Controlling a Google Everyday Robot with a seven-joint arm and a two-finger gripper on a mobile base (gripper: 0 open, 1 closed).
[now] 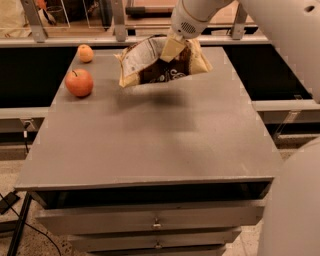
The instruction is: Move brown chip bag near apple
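Gripper: the gripper (172,50) was up over the far middle of the table, on the end of the white arm (200,15) coming in from the top right. Its tan fingers were pinched onto the bag's upper edge, so it was gripping, not gaping.

Brown chip bag: the brown chip bag (150,70) hung from that grip over the far part of the tabletop. It looked lifted clear of the surface, with a soft shadow (165,97) on the grey just in front of it.

Long axis: it ran pretty much left-right across the view, sagging a bit at both ends from the pinch point.

Which way it pointed: the white nutrition panel was at the left end, tilted up toward the camera, and that end pointed toward the fruit. The tan crinkly end stuck out to the right, with the dark brown part low in the middle.

Apple: the apple (79,82) sat on the table's far left, stem up. It was left of the bag's left end, close but with bare table between them, not touching.

Smaller fruit: a paler yellow-orange fruit (85,53) sat just behind the apple, near the back left corner.

Table: a grey top (150,150) with drawers (156,225) stacked under the front edge.

Floor: a black cable (15,220) lay at the bottom left.
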